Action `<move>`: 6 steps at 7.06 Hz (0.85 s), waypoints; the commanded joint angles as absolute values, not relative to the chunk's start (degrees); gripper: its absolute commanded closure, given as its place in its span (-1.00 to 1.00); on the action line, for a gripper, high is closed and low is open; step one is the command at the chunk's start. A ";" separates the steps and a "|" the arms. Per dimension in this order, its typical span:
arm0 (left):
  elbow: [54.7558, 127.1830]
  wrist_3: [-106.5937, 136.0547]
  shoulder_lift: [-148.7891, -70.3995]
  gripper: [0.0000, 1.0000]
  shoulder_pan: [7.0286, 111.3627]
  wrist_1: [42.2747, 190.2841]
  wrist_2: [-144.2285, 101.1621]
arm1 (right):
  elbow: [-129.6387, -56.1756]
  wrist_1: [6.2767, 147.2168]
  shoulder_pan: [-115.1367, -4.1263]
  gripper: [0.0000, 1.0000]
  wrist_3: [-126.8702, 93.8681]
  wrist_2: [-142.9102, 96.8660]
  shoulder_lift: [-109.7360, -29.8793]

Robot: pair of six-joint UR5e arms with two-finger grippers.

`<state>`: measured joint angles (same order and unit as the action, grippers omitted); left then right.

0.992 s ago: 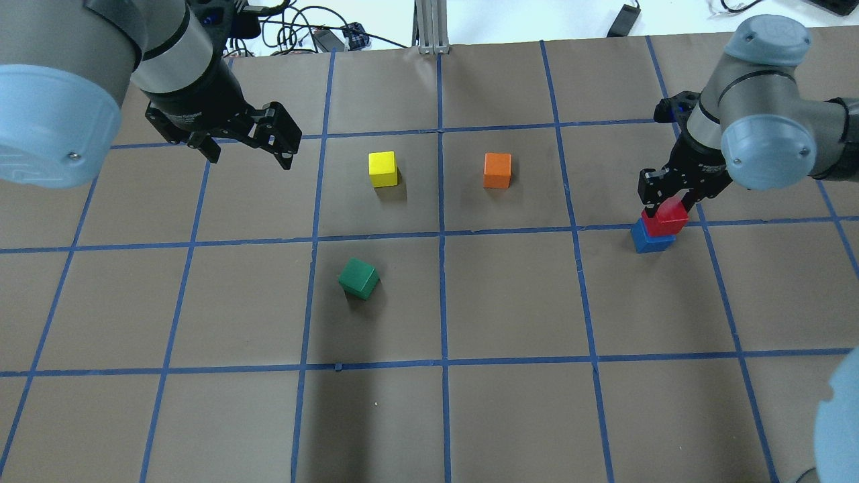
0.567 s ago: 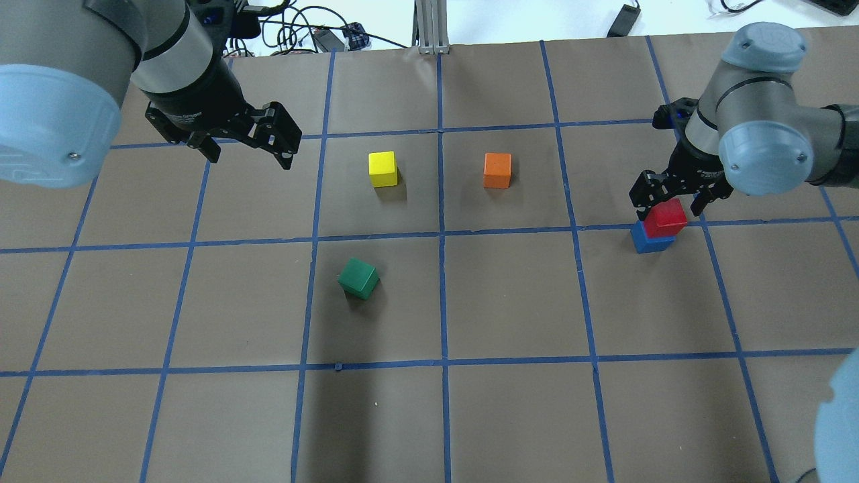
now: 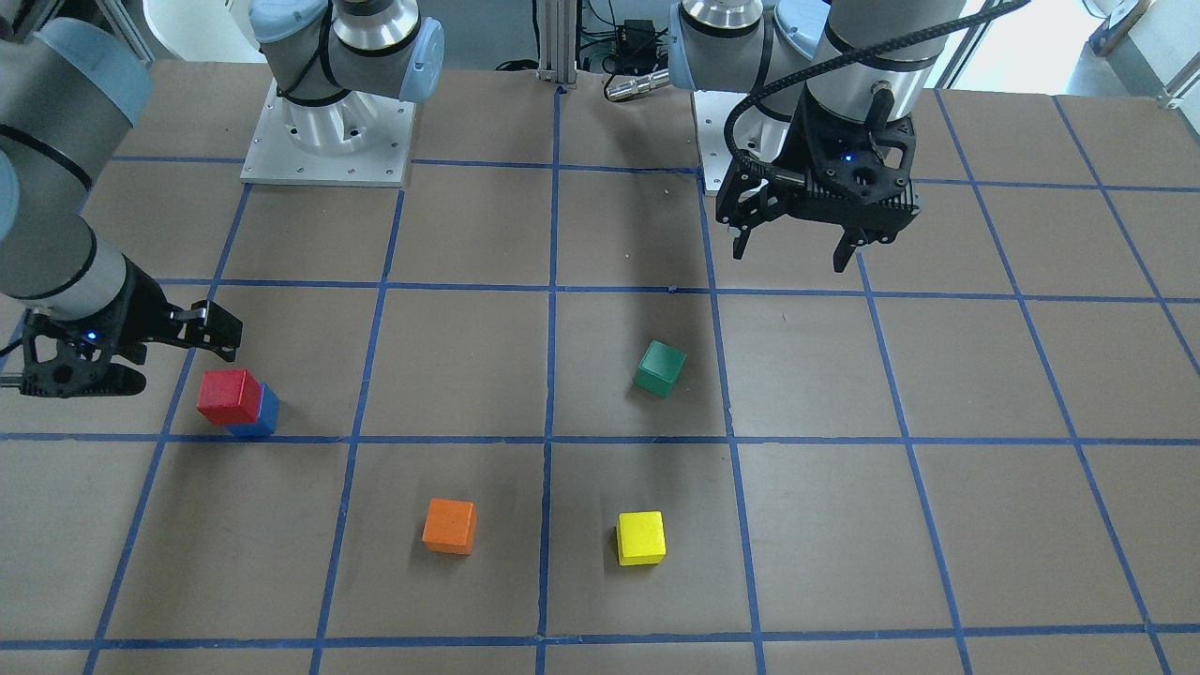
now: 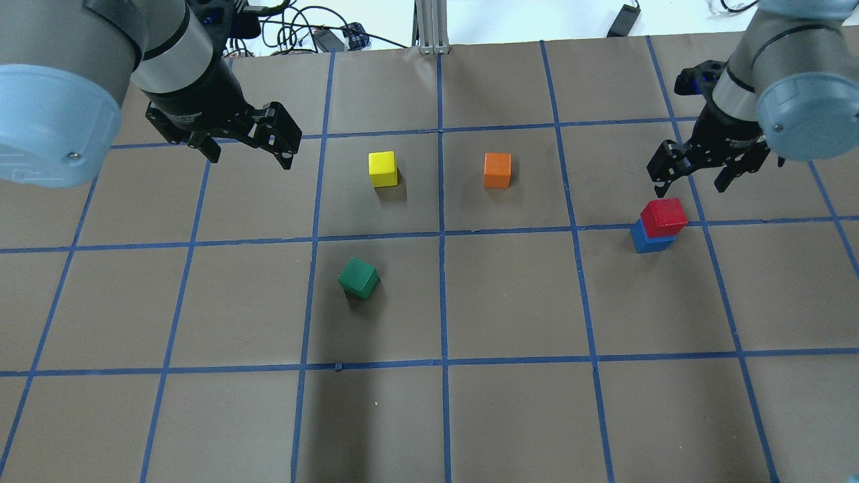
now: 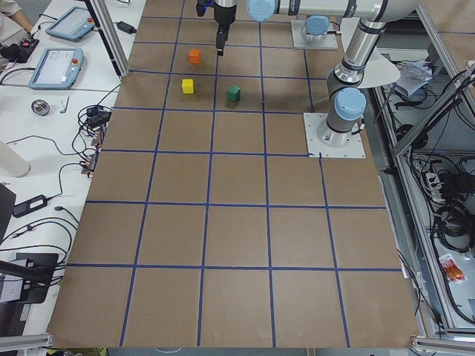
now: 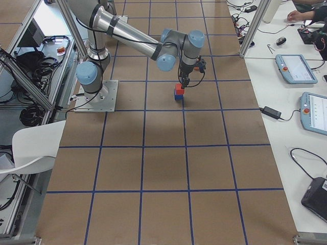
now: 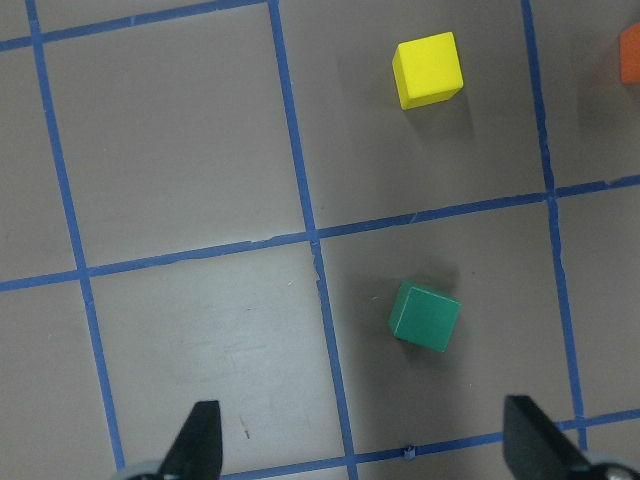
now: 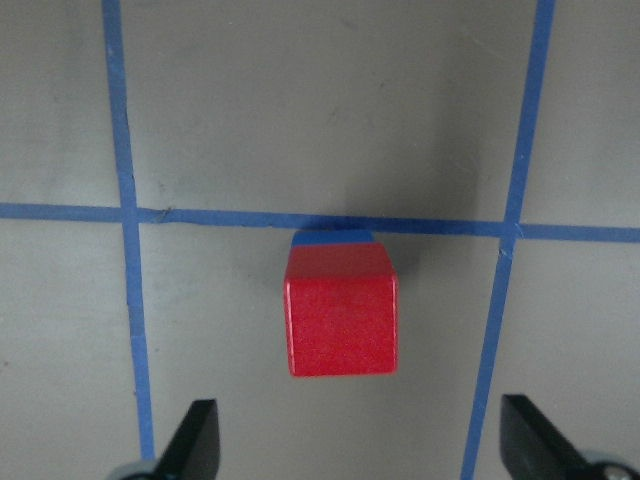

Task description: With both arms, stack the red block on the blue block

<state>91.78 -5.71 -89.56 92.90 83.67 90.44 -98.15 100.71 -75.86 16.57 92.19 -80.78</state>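
Observation:
The red block [image 4: 664,216] sits on top of the blue block [image 4: 647,241] at the table's right, slightly offset. The stack also shows in the front view, red [image 3: 228,396] over blue [image 3: 265,412], and in the right wrist view, where the red block [image 8: 340,322] covers nearly all of the blue block [image 8: 335,238]. My right gripper [image 4: 691,181] is open and empty, raised above and just behind the stack, not touching it. My left gripper [image 4: 251,161] is open and empty, hovering over the far left of the table.
A yellow cube [image 4: 382,168] and an orange cube [image 4: 497,170] stand mid-table towards the back. A green cube [image 4: 358,278] lies turned near the centre, under my left wrist view [image 7: 424,316]. Blue tape lines grid the brown table.
My right gripper opened around the red block, then rose and drew back from it. The red block stays on the blue block. The left arm has not moved.

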 commanded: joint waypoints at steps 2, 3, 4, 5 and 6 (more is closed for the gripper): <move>91.76 -5.71 -89.56 -1.00 92.90 83.67 90.44 | -92.82 87.56 -76.98 -1.00 9.79 91.85 -90.07; 91.76 -5.71 -89.56 -1.00 92.90 83.67 90.44 | -92.99 87.45 -78.82 -1.00 9.06 91.93 -90.96; 91.76 -5.71 -89.56 -1.00 92.90 83.67 90.44 | -92.81 87.45 -81.45 -1.00 4.53 91.15 -90.97; 91.76 -5.71 -89.56 -1.00 92.90 83.67 90.44 | -92.99 87.63 -84.52 -1.00 0.83 91.84 -90.88; 91.84 -5.71 -89.56 -1.00 92.90 83.67 90.44 | -93.16 87.63 -86.29 -1.00 -1.73 91.24 -90.88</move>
